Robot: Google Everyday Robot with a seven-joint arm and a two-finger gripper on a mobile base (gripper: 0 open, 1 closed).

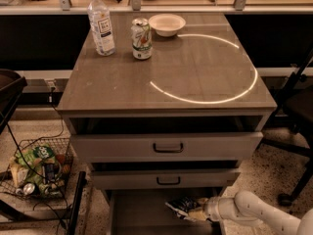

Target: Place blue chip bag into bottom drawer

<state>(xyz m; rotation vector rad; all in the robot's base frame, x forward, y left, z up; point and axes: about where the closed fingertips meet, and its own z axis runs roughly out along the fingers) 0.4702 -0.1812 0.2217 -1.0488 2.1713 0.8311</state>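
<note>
While a grey-brown cabinet (122, 87) fills the middle of the view, its flat top carries a clear water bottle (101, 23), a drink can (141, 39) and a white bowl (167, 24) near the far edge. A bright ring of light (247, 89) lies across its right half. Below the top, two drawer fronts (112, 148) with black bar handles stand slightly pulled out. Under them the bottom drawer (137, 214) is open, with speckled floor (264, 175) beside it. A white robot arm (254, 210) reaches in from the lower right. Its gripper (198, 213) is open at the right end of the blue chip bag (182, 205), which sits over the right side of the open drawer. Whether the bag touches the drawer's floor is impossible to tell. The drawer's front is cut off by the bottom edge. At left, a wire basket (49, 141) holds green packets (39, 154). A dark chair (298, 106) is partly cut off at right.
</note>
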